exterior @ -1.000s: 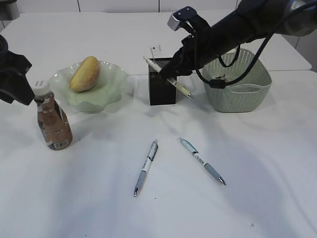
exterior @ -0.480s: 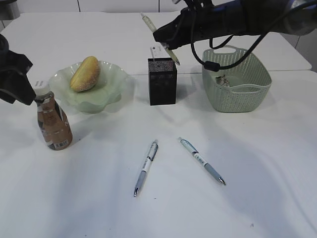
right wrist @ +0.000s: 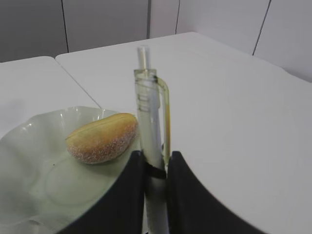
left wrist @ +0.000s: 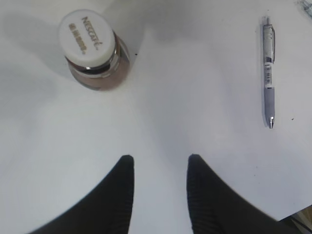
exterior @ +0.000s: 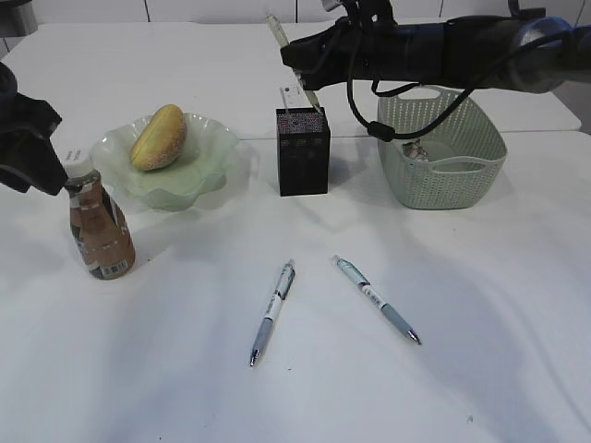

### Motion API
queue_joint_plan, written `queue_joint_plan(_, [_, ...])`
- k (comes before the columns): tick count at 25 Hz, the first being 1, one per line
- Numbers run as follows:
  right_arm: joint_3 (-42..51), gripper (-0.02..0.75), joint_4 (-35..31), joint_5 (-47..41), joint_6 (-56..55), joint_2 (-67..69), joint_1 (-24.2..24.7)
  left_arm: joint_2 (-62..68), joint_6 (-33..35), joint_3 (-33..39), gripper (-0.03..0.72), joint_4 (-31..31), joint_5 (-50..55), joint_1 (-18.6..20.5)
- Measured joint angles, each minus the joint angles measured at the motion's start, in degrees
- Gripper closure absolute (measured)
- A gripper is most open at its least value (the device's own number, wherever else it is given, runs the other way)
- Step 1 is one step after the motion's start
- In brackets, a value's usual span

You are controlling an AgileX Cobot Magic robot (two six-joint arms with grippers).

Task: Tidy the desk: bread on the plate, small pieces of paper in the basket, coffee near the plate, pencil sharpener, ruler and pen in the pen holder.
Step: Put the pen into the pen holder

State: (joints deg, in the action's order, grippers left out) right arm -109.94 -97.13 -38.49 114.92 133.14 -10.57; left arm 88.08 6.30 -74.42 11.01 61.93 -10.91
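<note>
Pen (right wrist: 152, 141) sits clamped between the narrowly parted jaws of my right pincer (exterior: 300, 81), tip just below me over the black pen holder (exterior: 303, 152), so I ought to lower straight before letting go.

It looked like a lab or test room: a plain white counter (exterior: 138, 388) stood before bare grey wall panels (right wrist: 97, 24), and two black robot arms (exterior: 443, 51) worked over staged items.
</note>
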Motion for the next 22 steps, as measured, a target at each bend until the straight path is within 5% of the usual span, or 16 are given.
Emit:
queue_joint_plan(5, [-0.24,0.648,-4.72,-0.29,3.10,2.79,-0.23,0.00,0.00,0.00,0.440,0.00,0.00,0.00])
queue_joint_plan(22, [-0.31,0.648,-5.37,3.79,5.64,6.38,-1.86,0.00,0.00,0.02,0.442,0.00,-0.19,0.00])
